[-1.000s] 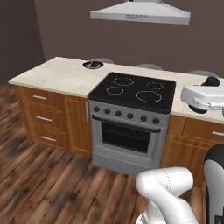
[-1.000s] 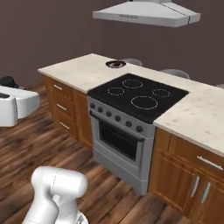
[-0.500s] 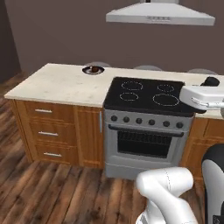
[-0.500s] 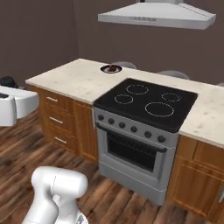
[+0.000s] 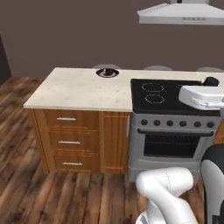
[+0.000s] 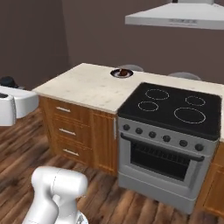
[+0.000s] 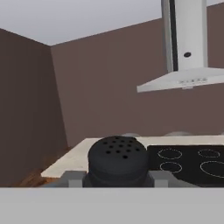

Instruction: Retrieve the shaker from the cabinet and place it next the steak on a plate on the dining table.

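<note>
A small black shaker point(image 7: 117, 158) with a perforated top stands upright at the bottom of the hand view, and my gripper point(image 7: 117, 178) is shut on it, one grey fingertip on each side. Ahead lies the dining table point(image 5: 78, 89) point(image 6: 83, 85) point(image 7: 76, 154), a beige speckled island with an inset black cooktop point(image 5: 168, 94) point(image 6: 173, 105). Near its far edge sits the plate point(image 5: 113, 74) point(image 6: 116, 72), dark-rimmed, with the steak point(image 5: 106, 71) point(image 6: 124, 71) on it. The arm's white wrist point(image 5: 202, 96) point(image 6: 13, 103) hangs at counter height in front of the island. The cabinet is out of view.
A steel range hood point(image 5: 183, 15) point(image 6: 175, 17) point(image 7: 183, 78) hangs over the cooktop. Below the cooktop is the oven front point(image 5: 173, 144) point(image 6: 162, 162), and beside it are wooden drawers point(image 5: 65, 142) point(image 6: 65, 131). Plank floor lies between me and the island, with a brown wall behind.
The whole picture has shifted, so the base has driven: the island's bare left end and drawers have come into fuller view, and the cooktop has slid right.
</note>
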